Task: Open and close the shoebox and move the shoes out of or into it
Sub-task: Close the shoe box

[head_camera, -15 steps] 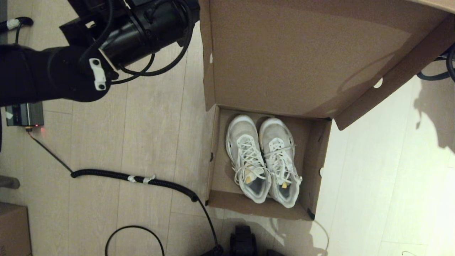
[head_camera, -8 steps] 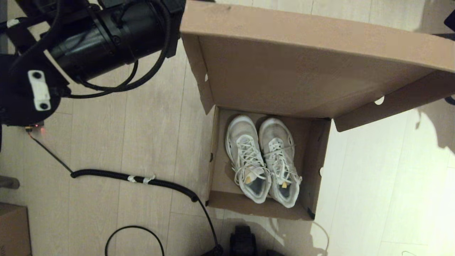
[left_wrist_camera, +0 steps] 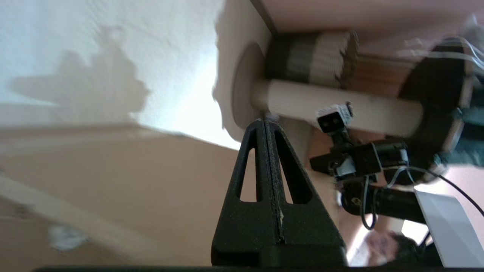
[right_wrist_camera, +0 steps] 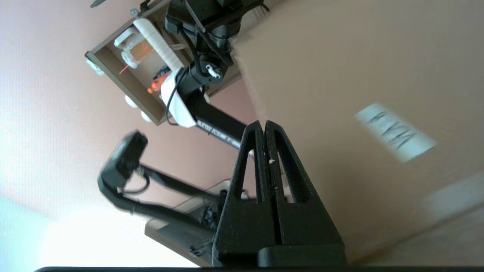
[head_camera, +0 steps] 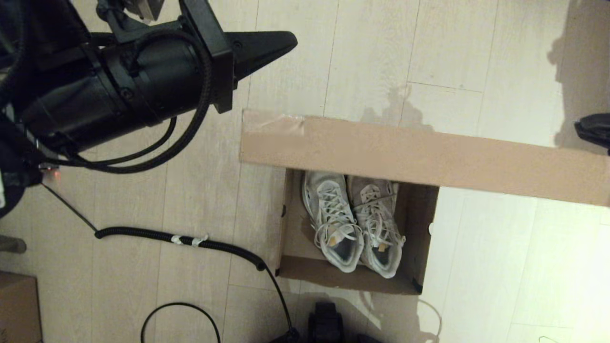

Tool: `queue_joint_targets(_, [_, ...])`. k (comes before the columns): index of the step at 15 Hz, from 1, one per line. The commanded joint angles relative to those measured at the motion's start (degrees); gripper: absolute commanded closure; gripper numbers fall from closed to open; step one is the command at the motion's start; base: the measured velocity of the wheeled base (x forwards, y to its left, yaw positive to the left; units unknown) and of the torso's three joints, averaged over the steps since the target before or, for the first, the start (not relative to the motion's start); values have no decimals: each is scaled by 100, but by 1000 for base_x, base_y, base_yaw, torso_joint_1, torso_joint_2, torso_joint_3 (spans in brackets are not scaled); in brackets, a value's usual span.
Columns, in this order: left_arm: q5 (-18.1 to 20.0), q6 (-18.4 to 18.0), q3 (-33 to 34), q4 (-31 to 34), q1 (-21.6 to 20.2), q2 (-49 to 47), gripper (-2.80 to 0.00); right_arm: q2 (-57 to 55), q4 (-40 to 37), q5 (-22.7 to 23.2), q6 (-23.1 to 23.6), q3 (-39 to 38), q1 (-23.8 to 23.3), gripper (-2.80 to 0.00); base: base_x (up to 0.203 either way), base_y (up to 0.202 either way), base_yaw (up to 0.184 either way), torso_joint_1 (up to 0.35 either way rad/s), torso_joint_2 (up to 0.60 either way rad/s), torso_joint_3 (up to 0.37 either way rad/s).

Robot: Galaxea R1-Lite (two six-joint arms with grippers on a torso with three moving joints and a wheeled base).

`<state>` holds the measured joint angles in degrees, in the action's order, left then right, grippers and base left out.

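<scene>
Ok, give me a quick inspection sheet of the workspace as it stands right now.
Surface: pale plank floor.
Job's things: shoebox on the floor, lid partway over it; white sneakers side by side inside.
Clutter: cardboard box at the floor's near-left corner.
Grippers: left gripper raised beyond the lid's left end, jaws shut, holding nothing; right gripper by the lid's outer face, jaws shut, holding nothing.
Cables: black corrugated cable across the floor left of the shoebox.
Surroundings: wooden shelf in the right wrist view.

Dim head view, bright glare right; wrist views motion-blurred.
</scene>
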<state>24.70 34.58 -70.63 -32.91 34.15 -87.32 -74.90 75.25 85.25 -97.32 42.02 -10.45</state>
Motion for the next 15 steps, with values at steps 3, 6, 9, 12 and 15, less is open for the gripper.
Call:
queue_joint_targets(3, [7,-5,909,-282,322,487,0,719,183,72,-49,-945,14,0,0,0,0,0,0,0])
queue_joint_targets(6, [5,-25,1935,-337,643,844,0,1304,205,98,-14,-2012,30,0,0,0,0,0,0,0])
queue_joint_targets(9, [6,-31,2868,-461,771,1203,0,2002,202,17,84,-2879,27,0,0,0,0,0,0,0])
queue_joint_targets(12, [-131,-49,3715,-1040,774,1454,0,1904,190,-326,1084,-2959,-32,0,0,0,0,0,0,0])
queue_joint_targets(15, [-429,-350,4215,-1110,628,1949,0,1784,136,-875,1977,-3209,-854,0,0,0,0,0,0,0])
